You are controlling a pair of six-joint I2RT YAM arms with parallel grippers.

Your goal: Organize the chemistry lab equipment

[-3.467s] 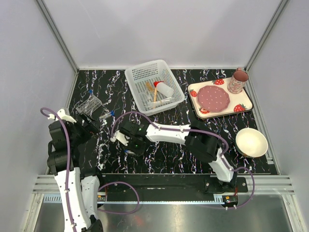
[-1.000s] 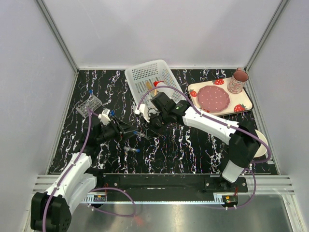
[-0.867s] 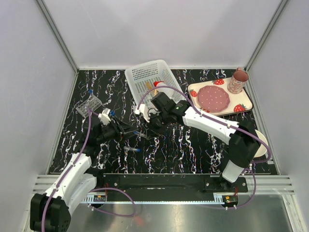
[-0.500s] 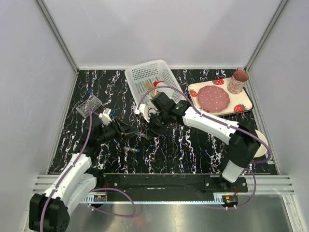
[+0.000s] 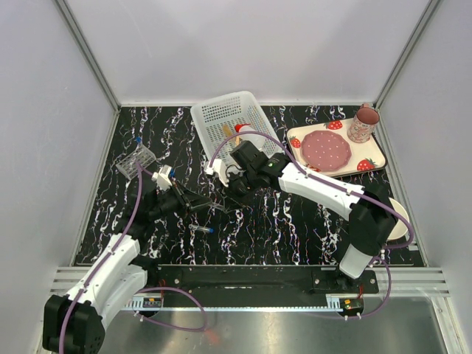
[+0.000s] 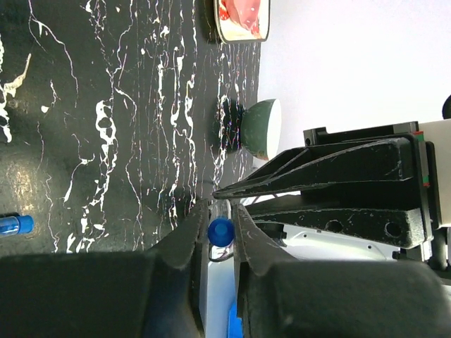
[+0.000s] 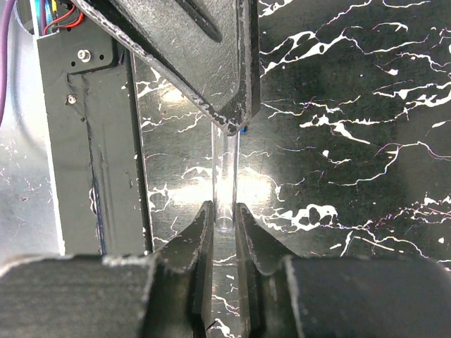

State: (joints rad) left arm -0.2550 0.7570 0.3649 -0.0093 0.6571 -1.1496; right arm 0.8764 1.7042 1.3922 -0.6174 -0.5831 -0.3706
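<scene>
A blue-capped clear tube (image 7: 225, 176) spans the gap between two robot arms, gripped at both ends. The left end effector (image 6: 220, 211) pinches its blue cap, and the right end effector (image 7: 223, 210) is pressed together on its rounded, closed end. The tube's long axis runs straight from one end effector to the other, cap toward the left arm. From overhead this is roughly left to right across the middle of the tabletop (image 5: 280, 228). The tube body is thin, colourless and see-through, and it catches a bright glare in the right wrist view.

The tabletop is glossy black with white marble-like veining. It sits inside a pale, plain-walled enclosure (image 5: 243, 44) framed by aluminium rails.

A second blue-capped tube (image 5: 200, 229) lies flat on the tabletop nearer the arm bases, its cap pointing right. A clear tube rack (image 5: 137, 159) stands at the far left, beside the left end effector. Behind the arms, a white mesh basket (image 5: 214, 116) holds a red-capped squeeze bottle (image 5: 243, 130) and thin wooden sticks (image 5: 228, 134). At right are a strawberry-print tray (image 5: 371, 156) carrying a pink plate (image 5: 326, 149), a pink mug (image 5: 363, 123) and a cream bowl (image 5: 398, 221) partly hidden by the right arm.
</scene>
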